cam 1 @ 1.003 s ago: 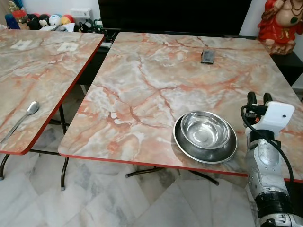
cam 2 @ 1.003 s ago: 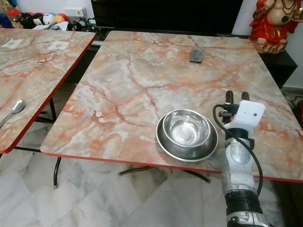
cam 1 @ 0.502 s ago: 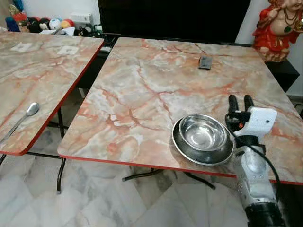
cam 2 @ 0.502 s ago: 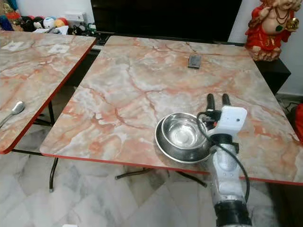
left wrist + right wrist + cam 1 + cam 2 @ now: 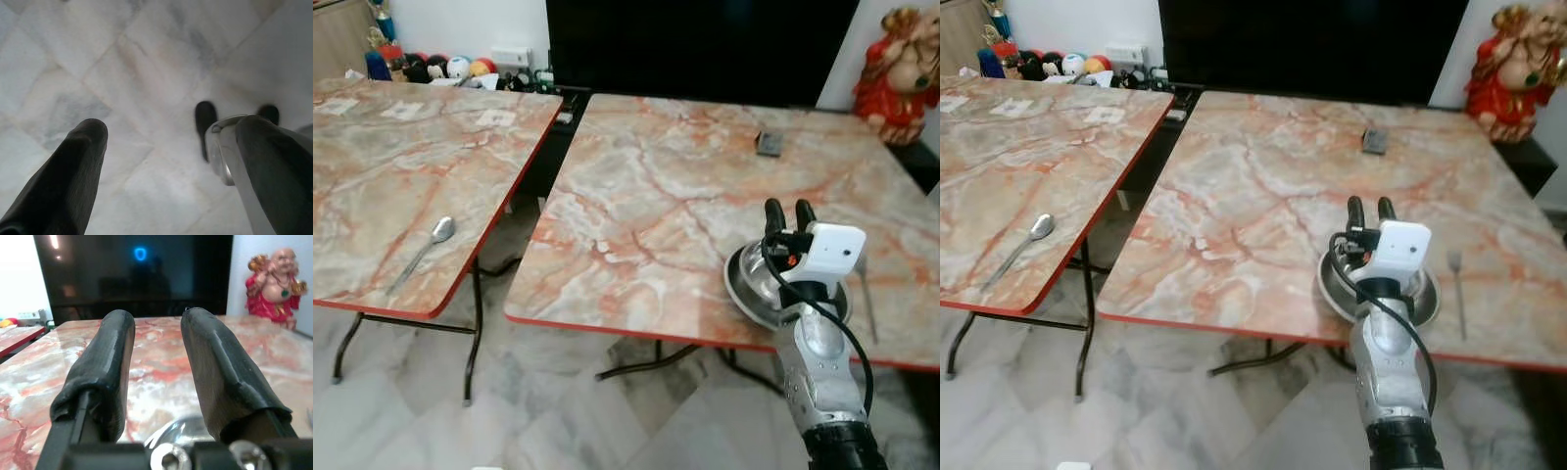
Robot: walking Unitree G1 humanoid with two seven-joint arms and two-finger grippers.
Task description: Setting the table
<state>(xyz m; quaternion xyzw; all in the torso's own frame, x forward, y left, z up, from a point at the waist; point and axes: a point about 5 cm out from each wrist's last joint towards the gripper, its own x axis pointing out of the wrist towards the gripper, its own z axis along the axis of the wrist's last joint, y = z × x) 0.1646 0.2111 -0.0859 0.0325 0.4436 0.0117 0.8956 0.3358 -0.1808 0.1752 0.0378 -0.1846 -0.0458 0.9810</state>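
A steel bowl (image 5: 756, 278) sits inside a steel plate (image 5: 736, 294) near the front edge of the right marble table (image 5: 675, 196). My right gripper (image 5: 784, 211) hovers over the bowl's near side, and its wrist hides much of the bowl. The fingers point away from me, slightly open, with nothing between them; the bowl's rim (image 5: 168, 433) shows just below them. A fork (image 5: 1457, 290) lies right of the plate. A spoon (image 5: 426, 251) lies on the left table (image 5: 382, 166). My left gripper (image 5: 173, 127) hangs open over the floor.
A small dark object (image 5: 769, 144) lies at the far side of the right table. A red statue (image 5: 896, 64) stands at the back right, a dark screen (image 5: 705, 44) behind. Toys (image 5: 450, 67) sit at the back left. A floor gap (image 5: 509, 274) separates the tables.
The camera has swung left, bringing the fork and more of the left table into view. My right gripper has moved from the right of the bowl to over it.
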